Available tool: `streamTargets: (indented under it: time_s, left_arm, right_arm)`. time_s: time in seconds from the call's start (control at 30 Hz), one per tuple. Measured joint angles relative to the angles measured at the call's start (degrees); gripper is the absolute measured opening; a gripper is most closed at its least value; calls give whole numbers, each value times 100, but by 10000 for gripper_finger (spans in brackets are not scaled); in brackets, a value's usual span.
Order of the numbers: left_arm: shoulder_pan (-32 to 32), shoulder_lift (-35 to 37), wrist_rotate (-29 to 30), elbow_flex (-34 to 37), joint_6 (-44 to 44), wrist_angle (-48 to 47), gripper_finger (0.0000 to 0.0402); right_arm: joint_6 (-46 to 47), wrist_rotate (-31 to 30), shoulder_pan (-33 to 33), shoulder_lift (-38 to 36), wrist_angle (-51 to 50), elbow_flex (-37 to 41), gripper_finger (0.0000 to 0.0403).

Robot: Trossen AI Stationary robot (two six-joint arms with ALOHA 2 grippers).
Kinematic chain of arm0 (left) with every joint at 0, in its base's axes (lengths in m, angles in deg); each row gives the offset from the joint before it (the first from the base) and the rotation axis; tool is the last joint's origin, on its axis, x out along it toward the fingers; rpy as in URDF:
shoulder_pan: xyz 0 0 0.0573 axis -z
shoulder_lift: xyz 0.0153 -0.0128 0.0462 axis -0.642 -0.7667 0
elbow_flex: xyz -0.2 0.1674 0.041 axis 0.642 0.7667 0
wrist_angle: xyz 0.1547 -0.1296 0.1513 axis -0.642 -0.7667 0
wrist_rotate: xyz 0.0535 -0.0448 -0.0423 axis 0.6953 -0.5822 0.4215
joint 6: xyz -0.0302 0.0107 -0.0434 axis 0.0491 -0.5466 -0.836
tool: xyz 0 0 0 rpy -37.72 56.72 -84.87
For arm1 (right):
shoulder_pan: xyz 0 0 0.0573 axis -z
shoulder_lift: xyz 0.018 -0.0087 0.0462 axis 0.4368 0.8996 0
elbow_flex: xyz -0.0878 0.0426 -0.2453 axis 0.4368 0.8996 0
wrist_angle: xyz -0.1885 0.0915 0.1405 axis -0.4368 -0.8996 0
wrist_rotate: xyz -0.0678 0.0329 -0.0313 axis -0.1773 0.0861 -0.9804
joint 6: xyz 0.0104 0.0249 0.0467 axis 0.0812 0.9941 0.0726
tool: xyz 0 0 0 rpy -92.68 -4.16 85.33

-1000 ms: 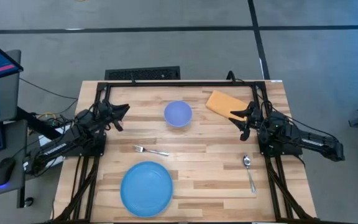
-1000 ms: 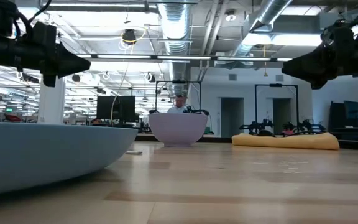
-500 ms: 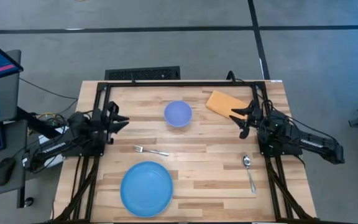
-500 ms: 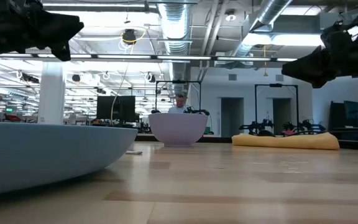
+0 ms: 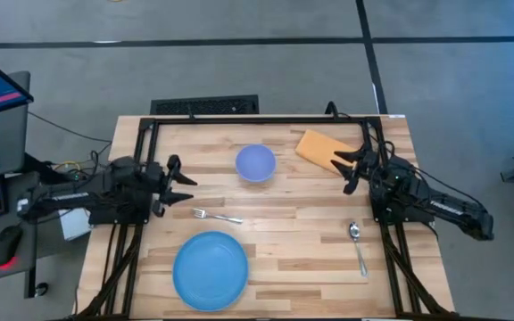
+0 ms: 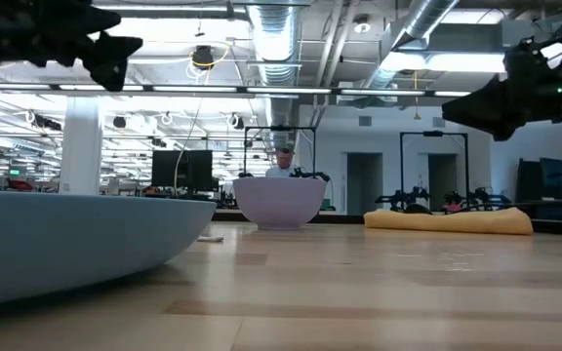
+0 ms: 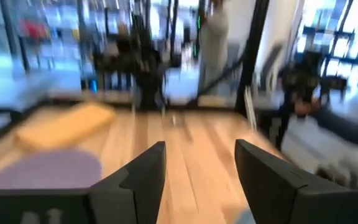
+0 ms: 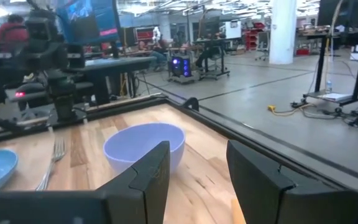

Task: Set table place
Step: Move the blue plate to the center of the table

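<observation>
Seemingly nothing is being carried yet: the left gripper [image 5: 182, 175] is hovering over the left side of the surface [image 5: 293, 223] with its jaws released and empty, just far of the fork [image 5: 216, 215], so the step in hand is looking like a reach for that fork. The right gripper [image 5: 344, 167] is waiting above the near edge of the orange pad [image 5: 318, 146], jaws also spread and gripping nothing. The plate [image 5: 211, 268] is lying near-left, the bowl [image 5: 255, 163] far of centre, and the spoon [image 5: 357, 244] near-right, all well apart from one another. A next move would be calling for the left arm to be lowering and closing on the thin fork handle, which is lying flat against the wood and giving little to pinch. Open wood is stretching between the plate and the spoon, leaving room for placing. The black frame [image 5: 257, 119] is running along the edges, close beside both arm bases, so sideways swings there are needing care.
</observation>
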State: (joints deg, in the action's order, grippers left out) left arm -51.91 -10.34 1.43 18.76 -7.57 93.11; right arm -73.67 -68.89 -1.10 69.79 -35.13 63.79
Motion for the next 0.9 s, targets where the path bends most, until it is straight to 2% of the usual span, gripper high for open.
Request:
streamTargets:
  time_s: [0.17, 0.27, 0.4, 0.67, 0.8, 0.9]
  left_arm:
    - [354, -1186, 576, -1126, 50, -1993, 183]
    - [581, -1910, 689, -1568, -248, -2709, 183]
    - [959, -2784, 445, -1875, -824, -2836, 183]
    - [1728, -4490, 560, -2306, -2018, -2840, 183]
    - [2016, -5293, 825, -2647, -2069, -2902, 182]
    - [2098, -5817, 1031, -3004, -1985, -3338, 182]
  right_arm:
    - [208, 4, 120, 0, 10, 1, 185]
    - [206, 2, 133, 2, 16, 1, 185]
    - [204, 2, 133, 2, 12, 0, 185]
    - [139, 4, 133, -1, -35, 0, 185]
    - [100, 4, 133, 0, -36, 1, 185]
    - [101, 4, 133, 1, -36, 1, 185]
